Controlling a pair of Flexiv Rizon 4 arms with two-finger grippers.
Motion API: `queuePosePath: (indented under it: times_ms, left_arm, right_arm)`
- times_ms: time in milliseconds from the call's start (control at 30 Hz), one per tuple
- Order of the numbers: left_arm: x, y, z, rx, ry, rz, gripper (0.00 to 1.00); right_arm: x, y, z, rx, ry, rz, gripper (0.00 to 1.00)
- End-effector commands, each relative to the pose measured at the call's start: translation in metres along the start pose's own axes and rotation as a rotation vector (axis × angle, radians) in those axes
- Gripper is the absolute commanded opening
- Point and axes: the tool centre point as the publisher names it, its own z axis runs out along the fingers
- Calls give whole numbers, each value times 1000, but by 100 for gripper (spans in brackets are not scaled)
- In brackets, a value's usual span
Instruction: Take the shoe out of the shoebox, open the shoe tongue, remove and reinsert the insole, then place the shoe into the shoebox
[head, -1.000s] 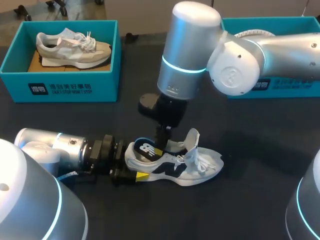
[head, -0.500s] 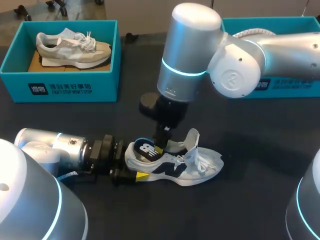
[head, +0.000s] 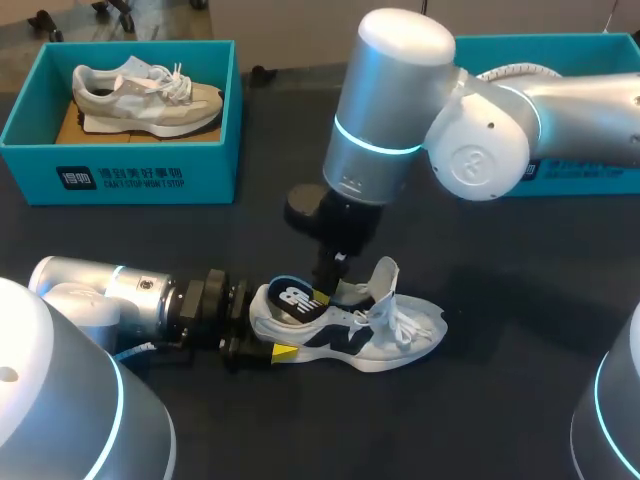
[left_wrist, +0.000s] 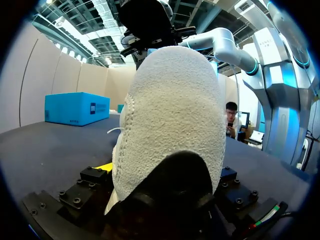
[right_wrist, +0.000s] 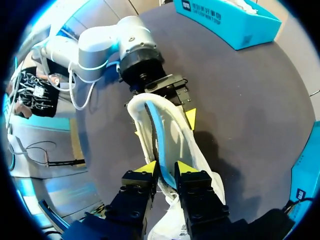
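Right gripper (right_wrist: 166, 171), closed, is pinching the dark, blue-edged foam insole (right_wrist: 156, 131) inside the white-and-navy knit sneaker (head: 350, 325), presumably for extraction. Left gripper (head: 262, 332) is clamping the heel (left_wrist: 170, 115) from nine o'clock, steadying the sneaker at six o'clock on the dark table (head: 520, 330).

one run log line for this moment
step: insole handling | left gripper: shut on shoe at heel, shoe on table | right gripper: shut on insole at shoe opening | tongue: open, upright
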Motion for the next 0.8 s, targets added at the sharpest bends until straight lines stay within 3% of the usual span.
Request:
queuePosePath:
  times_ms: [33, 533, 700, 800]
  left_arm:
    - [0, 2, -1, 0, -1, 0, 0]
    - [0, 2, -1, 0, -1, 0, 0]
    - [0, 2, -1, 0, -1, 0, 0]
    - [0, 2, -1, 0, -1, 0, 0]
  right_arm:
    - [-4, -1, 2, -11, 19, -14, 22]
    - [-4, -3, 0, -17, 56, -53, 21]
    - [-5, 0, 4, -18, 73, -68, 0]
    - [-4, 1, 5, -16, 78, -72, 0]
